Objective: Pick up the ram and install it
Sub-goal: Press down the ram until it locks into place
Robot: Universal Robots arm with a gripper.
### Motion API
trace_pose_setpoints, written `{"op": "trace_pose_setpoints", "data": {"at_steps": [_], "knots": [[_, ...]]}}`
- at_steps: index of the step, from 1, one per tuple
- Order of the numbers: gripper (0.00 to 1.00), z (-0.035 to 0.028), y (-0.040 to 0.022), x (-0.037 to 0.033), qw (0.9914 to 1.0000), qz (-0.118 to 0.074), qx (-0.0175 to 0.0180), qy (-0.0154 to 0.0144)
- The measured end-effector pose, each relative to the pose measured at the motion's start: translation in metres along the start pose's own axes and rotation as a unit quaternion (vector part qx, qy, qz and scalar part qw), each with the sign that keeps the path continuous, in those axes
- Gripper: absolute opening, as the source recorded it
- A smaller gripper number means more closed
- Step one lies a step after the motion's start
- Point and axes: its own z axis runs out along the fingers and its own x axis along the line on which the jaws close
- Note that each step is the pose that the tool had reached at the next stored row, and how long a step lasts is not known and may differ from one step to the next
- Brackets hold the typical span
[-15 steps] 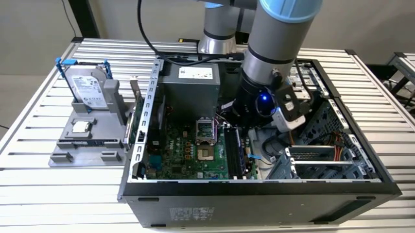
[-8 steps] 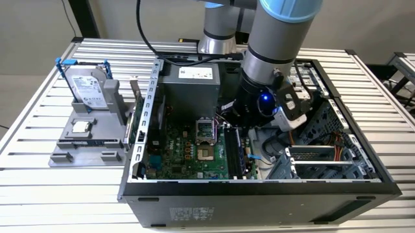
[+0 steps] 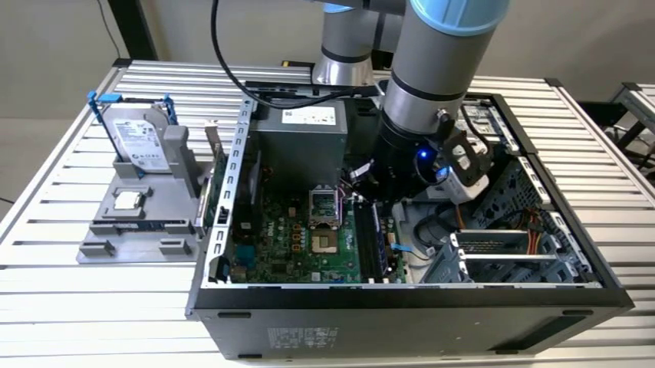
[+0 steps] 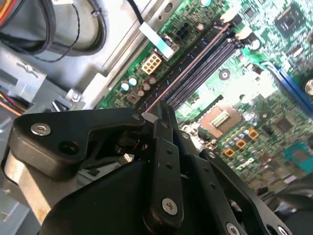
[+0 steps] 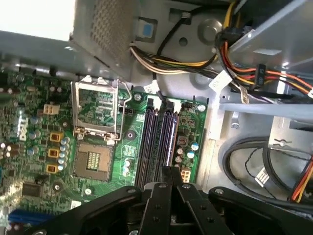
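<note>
Open computer case [image 3: 409, 307] lying on a slatted metal table [image 3: 103, 307], with the arm [image 3: 435, 84] reaching down into it.

**Writing.** White stickers sit on the hard drive [image 3: 143, 138], on the power supply box [image 3: 297, 146] and on the case's outer wall. Their print cannot be made out. In the first wrist view the green main board [image 5: 29, 98] carries white lettering, and small tags hang on the cables [image 5: 254, 73].

**Pincer and ram.** In both wrist views the gripper [image 5: 168, 171] [image 4: 157, 113] stands over the row of long dark memory slots [image 5: 151, 142]. Its jaws are drawn almost together, with the thin ram [image 5: 171, 142] [image 4: 188, 68] between them. The ram stands edge-on in the slot lane nearest the board's edge. How deep it is seated cannot be told.

**Edges and room.** On one side of the slots lies the processor socket [image 5: 93, 159], with its metal frame swung up. On the other side the board ends, next to bare case floor crossed by black and coloured cables. The power supply box closes off the far end of the slots. In the exterior view the drive bay wall [image 3: 511, 245] stands close by the arm, on the exterior view's right.

**Outside the case.** On the exterior view's left, a grey holder [image 3: 133, 230] carries the upright blue-framed hard drive and a small square chip [image 3: 127, 201], well apart from the pincer.
</note>
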Motion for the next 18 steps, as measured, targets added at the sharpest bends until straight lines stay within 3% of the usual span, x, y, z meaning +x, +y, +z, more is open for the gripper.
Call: {"op": "trace_pose_setpoints", "data": {"at_steps": [5, 9, 11, 14, 18], "knots": [[0.0, 0.0, 0.0, 0.0, 0.99911, -0.042, -0.0001, 0.0002], [0.0, 0.0, 0.0, 0.0, 0.99712, -0.076, -0.0003, 0.0002], [0.0, 0.0, 0.0, 0.0, 0.9956, -0.094, -0.0003, 0.0003], [0.0, -0.0001, 0.0, 0.0, 0.99265, -0.121, -0.0004, 0.0004], [0.0, -0.0001, 0.0, 0.0, 0.98766, -0.157, -0.0005, 0.0005]]}}
